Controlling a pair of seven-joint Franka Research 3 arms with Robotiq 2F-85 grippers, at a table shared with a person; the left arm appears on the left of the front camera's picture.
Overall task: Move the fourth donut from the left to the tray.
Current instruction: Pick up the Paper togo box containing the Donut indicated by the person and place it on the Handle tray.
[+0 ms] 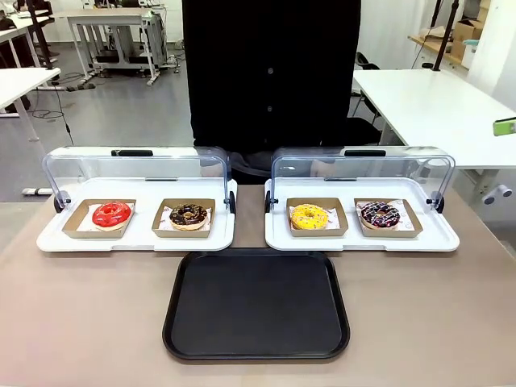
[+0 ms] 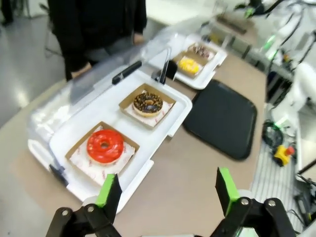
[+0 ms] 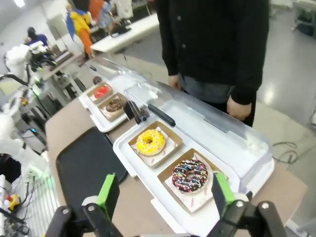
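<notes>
Seen along my own fingers, my left gripper [image 2: 168, 186] and my right gripper [image 3: 164, 187] both have their jaws spread wide and their green pads well apart. The left one is off the left side of the black tray [image 1: 256, 303] and the right one off its right side. The black tray lies at the near middle of the table.

The fourth donut [image 1: 380, 214], dark chocolate with pink and white stripes, sits in its brown cardboard tray [image 1: 413, 226] just beyond the black tray's far right corner. It is on the right display tray [image 1: 363, 243], under a raised clear lid [image 1: 363, 165]. A yellow donut [image 1: 310, 216] sits beside it, nearer the black tray's middle.

Beyond the black tray's far left corner, the left display tray [image 1: 137, 243] carries a crumb-sprinkled chocolate donut [image 1: 189, 214] and, farther out, a red donut [image 1: 111, 214].

A person [image 1: 270, 72] in black stands across from the black tray, behind both display trays.
</notes>
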